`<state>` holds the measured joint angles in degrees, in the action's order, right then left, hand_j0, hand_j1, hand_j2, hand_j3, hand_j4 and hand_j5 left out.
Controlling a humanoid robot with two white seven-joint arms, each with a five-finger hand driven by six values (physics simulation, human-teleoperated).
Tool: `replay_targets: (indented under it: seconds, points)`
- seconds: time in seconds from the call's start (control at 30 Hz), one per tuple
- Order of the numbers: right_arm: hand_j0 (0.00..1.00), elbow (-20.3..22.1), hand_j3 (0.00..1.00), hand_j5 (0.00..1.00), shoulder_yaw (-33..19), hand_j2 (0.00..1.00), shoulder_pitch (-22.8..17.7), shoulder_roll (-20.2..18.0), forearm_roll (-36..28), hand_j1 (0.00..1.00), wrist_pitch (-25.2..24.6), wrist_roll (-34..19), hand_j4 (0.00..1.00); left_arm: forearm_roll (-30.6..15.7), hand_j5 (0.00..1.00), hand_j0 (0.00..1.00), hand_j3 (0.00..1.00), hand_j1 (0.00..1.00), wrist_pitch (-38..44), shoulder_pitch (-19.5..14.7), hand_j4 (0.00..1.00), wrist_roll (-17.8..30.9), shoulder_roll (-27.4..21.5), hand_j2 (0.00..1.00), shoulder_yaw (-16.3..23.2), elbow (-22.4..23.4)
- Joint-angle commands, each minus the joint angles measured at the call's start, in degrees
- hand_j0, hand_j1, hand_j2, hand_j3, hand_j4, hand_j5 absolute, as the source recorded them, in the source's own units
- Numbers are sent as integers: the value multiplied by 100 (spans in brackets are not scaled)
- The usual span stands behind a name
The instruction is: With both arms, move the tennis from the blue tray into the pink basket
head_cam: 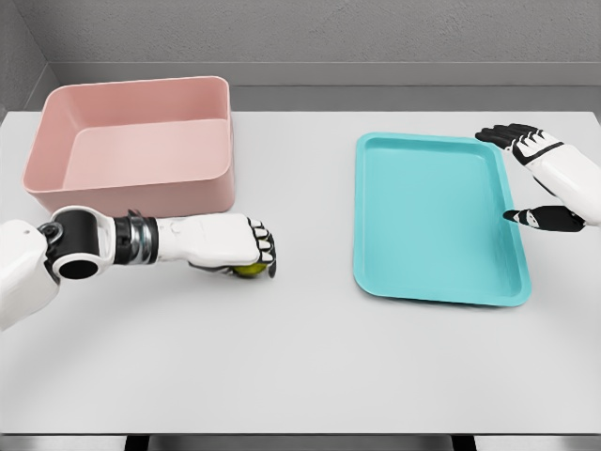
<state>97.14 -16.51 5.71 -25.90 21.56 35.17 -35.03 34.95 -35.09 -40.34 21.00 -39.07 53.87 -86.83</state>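
A yellow-green tennis ball [250, 271] peeks out under my left hand [254, 252], whose fingers are curled over it just above the white table, in front of the pink basket [141, 150]. The basket stands at the back left and looks empty. The teal-blue tray [437, 221] lies right of the middle with nothing on it. My right hand [531, 178] hovers over the tray's right rim with fingers spread and thumb apart, holding nothing.
The white table [300, 366] stretches wide in front of both arms. A grey wall runs behind the table's back edge.
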Motion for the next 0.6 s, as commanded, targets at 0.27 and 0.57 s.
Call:
replay_targets:
  seconds: [0.27,0.57]
  points:
    - [100,6,100,100,-1,100,0,-3,-46,100,-17,3,100,-278,62,62,62,62,9,-185,62,1,-83,62,-26,-185]
    - [100,15,100,100,-1,100,0,-3,-46,100,-17,3,100,-472,62,62,62,62,9,-483,62,1,-250,62,-34,-291]
